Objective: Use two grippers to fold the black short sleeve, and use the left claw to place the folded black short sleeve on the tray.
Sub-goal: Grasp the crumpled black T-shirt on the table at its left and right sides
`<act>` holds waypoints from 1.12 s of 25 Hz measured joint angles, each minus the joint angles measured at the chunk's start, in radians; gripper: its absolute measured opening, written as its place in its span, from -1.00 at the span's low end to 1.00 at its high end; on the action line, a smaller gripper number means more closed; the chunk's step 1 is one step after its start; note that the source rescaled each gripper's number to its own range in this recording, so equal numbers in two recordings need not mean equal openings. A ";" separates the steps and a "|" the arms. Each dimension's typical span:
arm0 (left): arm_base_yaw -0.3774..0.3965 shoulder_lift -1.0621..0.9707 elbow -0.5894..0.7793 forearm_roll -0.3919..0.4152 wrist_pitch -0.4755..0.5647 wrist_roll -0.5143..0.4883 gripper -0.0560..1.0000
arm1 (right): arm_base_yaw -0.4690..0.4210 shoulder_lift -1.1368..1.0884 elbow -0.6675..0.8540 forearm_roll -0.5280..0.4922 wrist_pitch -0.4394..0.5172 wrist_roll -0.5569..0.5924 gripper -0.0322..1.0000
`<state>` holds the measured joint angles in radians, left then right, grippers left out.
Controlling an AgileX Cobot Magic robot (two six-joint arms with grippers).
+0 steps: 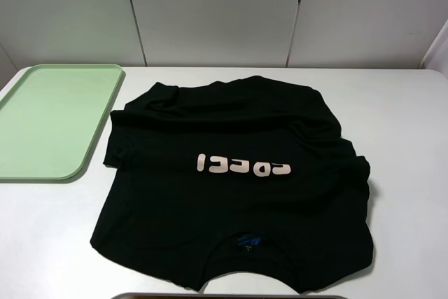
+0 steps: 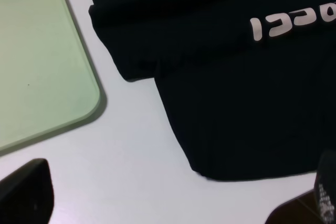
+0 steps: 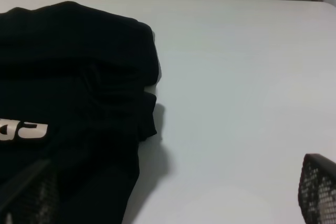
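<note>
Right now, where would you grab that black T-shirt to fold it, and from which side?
Likely the black short sleeve by its near-left corner and near-right corner, each approached from its outer side: it lies flat, with those edges free on the table.

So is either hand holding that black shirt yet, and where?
Neither. The left hand and right hand are open and empty; the black shirt lies loose on the table.
</note>
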<state>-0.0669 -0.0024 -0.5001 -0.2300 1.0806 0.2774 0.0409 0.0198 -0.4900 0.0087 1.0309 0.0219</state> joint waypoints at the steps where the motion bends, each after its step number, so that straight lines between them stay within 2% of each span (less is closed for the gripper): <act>1: 0.000 0.000 0.000 0.000 0.000 0.000 1.00 | 0.000 0.000 0.000 0.000 0.000 0.000 1.00; 28: 0.000 0.000 0.000 0.000 0.000 0.000 1.00 | 0.000 0.000 0.000 -0.001 0.000 0.000 1.00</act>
<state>-0.0669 -0.0024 -0.5001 -0.2300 1.0806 0.2774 0.0409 0.0198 -0.4900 0.0078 1.0309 0.0219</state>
